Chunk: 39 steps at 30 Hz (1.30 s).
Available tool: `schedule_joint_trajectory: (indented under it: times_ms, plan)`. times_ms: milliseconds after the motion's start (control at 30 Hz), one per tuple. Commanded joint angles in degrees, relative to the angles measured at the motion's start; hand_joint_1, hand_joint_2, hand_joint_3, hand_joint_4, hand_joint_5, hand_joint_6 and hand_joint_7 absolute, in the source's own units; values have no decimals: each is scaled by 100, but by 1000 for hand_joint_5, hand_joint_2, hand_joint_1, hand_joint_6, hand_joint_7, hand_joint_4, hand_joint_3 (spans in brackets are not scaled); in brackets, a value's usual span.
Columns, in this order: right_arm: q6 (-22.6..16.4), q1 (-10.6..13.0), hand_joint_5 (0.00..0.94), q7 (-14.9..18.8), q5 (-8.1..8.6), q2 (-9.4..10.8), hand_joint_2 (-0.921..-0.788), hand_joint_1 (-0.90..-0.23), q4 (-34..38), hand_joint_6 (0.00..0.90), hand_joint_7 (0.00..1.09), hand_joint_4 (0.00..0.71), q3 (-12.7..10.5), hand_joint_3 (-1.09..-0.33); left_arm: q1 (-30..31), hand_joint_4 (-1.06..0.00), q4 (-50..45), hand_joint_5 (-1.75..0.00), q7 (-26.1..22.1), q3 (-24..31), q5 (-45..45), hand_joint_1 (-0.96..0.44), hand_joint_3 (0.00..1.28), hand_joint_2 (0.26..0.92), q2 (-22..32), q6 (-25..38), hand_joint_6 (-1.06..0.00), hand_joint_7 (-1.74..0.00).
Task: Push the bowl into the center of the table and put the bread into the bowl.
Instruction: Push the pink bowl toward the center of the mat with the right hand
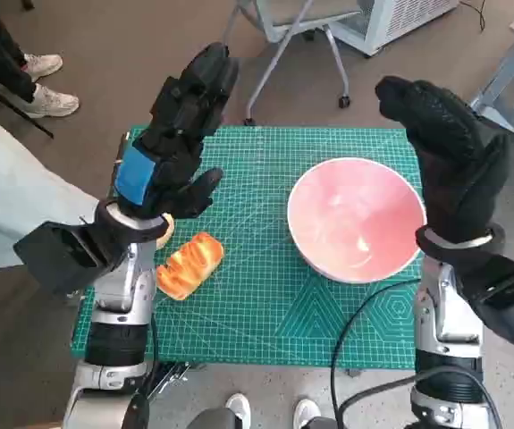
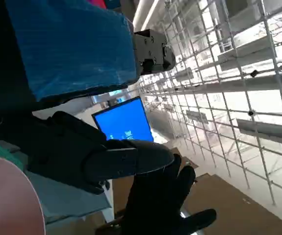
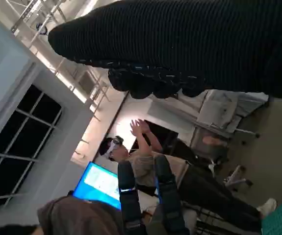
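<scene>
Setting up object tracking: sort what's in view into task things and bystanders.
Task things:
pink bowl, on the table's right side
bread, near the left edge
left hand
right hand

Just around:
green cutting mat
black cable
chair base
person's shoes

Head camera looks steeply down over table (image 1: 265,331); both wrist cameras sit close behind hands, facing out into room; both catch blue screen (image 2: 123,120).
</scene>
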Motion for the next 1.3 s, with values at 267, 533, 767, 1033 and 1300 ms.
schedule_joint_trajectory:
  times_ms: [267, 533, 767, 1033, 1300]
  plan:
    - [8, 129, 1, 7, -31, -25, -921, -641, 64, 161, 340, 181, -18, -704, -38, -3, -22, -1, 18, 33, -8, -625, 525, 921, 7, -23, 1, -305]
    - [9, 136, 0, 2, -34, -17, -921, -641, 49, 159, 342, 181, -12, -705, -41, -3, 5, -1, -22, 40, -47, -628, 524, 921, 6, -29, 1, -304]
    - [20, 158, 0, -2, -24, -13, -921, -641, 22, 158, 344, 181, -13, -705, -24, -3, -6, -1, -53, 46, -82, -624, 524, 921, 8, -17, 1, -297]
    - [29, 167, 0, -16, -35, -11, -921, -641, 12, 157, 347, 181, -14, -704, -18, -3, 14, -1, -75, 48, -83, -623, 524, 921, 6, -29, 1, -294]
    - [-8, 172, 1, 27, 9, -66, -921, -640, 98, 157, 349, 182, -79, -703, 20, -4, -33, -1, -73, 49, -83, -624, 524, 921, 0, -15, 1, -297]
